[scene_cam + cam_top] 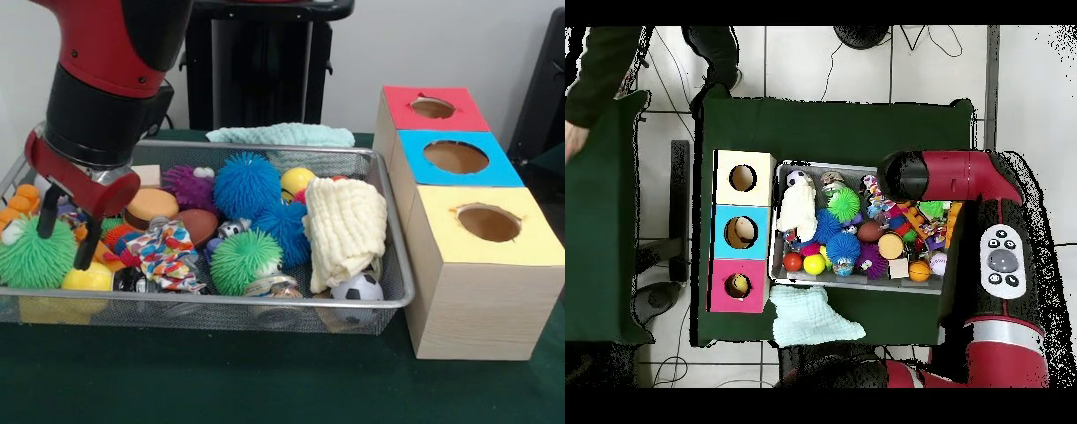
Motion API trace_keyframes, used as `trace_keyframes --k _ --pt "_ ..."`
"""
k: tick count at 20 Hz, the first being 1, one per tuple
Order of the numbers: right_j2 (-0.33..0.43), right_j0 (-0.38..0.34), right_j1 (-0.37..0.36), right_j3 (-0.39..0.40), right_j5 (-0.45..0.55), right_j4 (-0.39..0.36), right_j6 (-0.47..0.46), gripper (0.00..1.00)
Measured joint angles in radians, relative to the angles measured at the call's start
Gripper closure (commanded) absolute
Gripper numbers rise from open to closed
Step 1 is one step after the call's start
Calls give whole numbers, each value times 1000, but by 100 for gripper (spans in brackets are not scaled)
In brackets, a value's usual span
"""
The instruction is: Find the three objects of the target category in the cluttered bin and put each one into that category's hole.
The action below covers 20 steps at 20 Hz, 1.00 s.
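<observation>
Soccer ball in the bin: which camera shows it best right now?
The overhead view: the soccer ball lies uncovered in the bin's corner nearest the yellow box. In the front view the soccer ball sits low behind the wire basket rim, under the cream cloth, so only part shows.

**Around the work area**

A dark green table (221, 380) (835, 125) carries everything. A crumpled mint-green towel (282, 134) (815, 315) lies at its far edge in the front view, and from overhead it laps over that edge. The overhead view also shows a second green-covered table (605, 230) to the left, over a pale tiled floor (1025, 110). A person's dark sleeve (605, 60) reaches over its top corner.
</observation>
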Motion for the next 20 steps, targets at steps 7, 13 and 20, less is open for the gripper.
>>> trace_keyframes --k 7,13,20 --pt "0 -27 3 -10 54 0 0 0" --pt "0 -72 9 -9 55 0 0 0" --pt "0 -127 10 9 54 0 0 0"
